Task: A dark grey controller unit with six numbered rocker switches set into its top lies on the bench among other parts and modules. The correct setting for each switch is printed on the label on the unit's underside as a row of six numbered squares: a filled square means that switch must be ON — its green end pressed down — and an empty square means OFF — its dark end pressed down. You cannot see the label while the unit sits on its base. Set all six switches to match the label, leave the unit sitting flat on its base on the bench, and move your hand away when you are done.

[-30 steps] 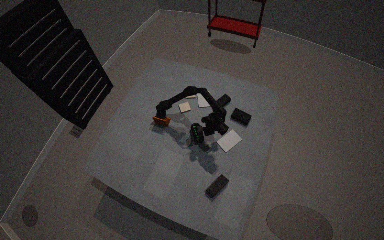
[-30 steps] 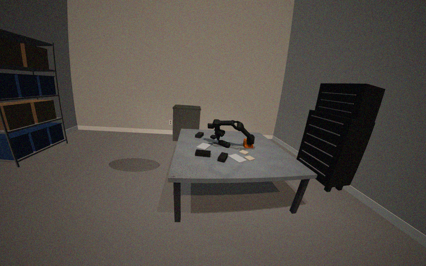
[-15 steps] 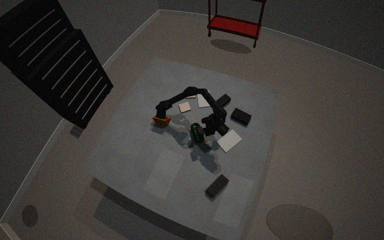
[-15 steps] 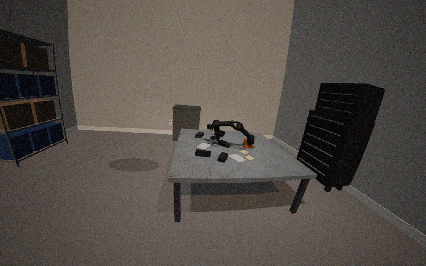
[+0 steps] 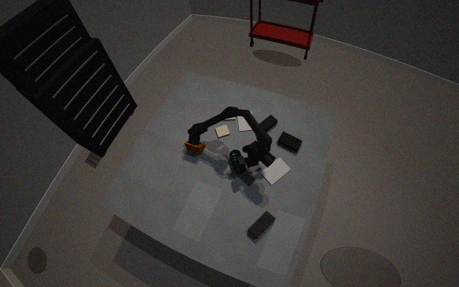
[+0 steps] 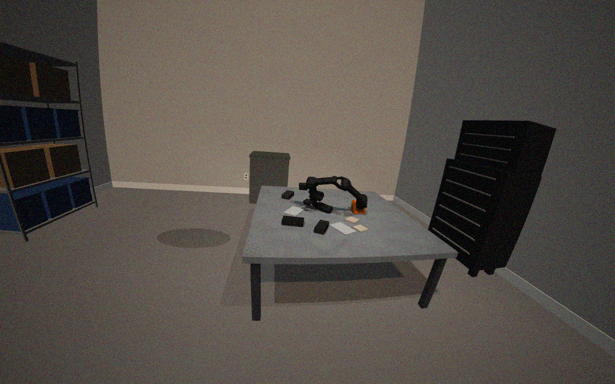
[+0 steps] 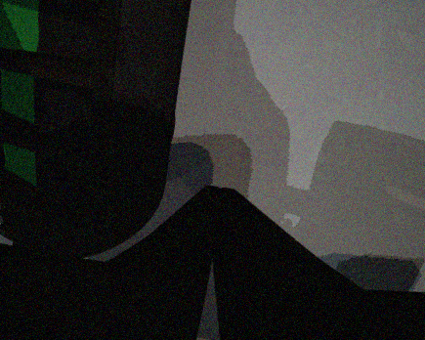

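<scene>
The dark grey controller unit lies on the bench with its switch side up. Green switch ends show along its top; in the wrist view they run down the left edge. I cannot read the single switch positions. My gripper is shut and holds nothing. It hangs low over the bench, its tips just beside the unit's rounded end, on the side towards the white sheet. I cannot tell whether it touches the unit. The label underneath is hidden.
A white sheet lies close beside the gripper. Dark box modules lie around. Beige cards and another sheet lie near the arm's orange base.
</scene>
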